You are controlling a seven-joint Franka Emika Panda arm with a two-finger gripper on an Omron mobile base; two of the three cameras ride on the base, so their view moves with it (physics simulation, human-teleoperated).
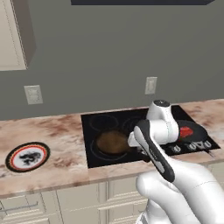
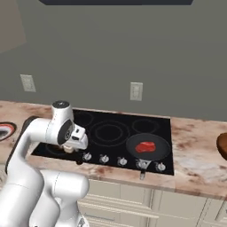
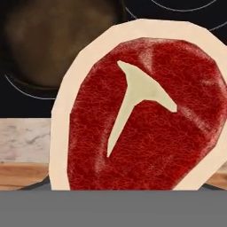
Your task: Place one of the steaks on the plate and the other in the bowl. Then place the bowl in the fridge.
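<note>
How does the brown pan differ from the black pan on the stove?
Colour: the brown pan is warm brown inside, while the black pan is dark all over.
Contents: the black pan holds a steak, while no meat shows on the visible part of the brown pan.
Place: the brown pan is at the left front of the stove, the black pan at the right front.
Both are round and rest on the stove.
</note>
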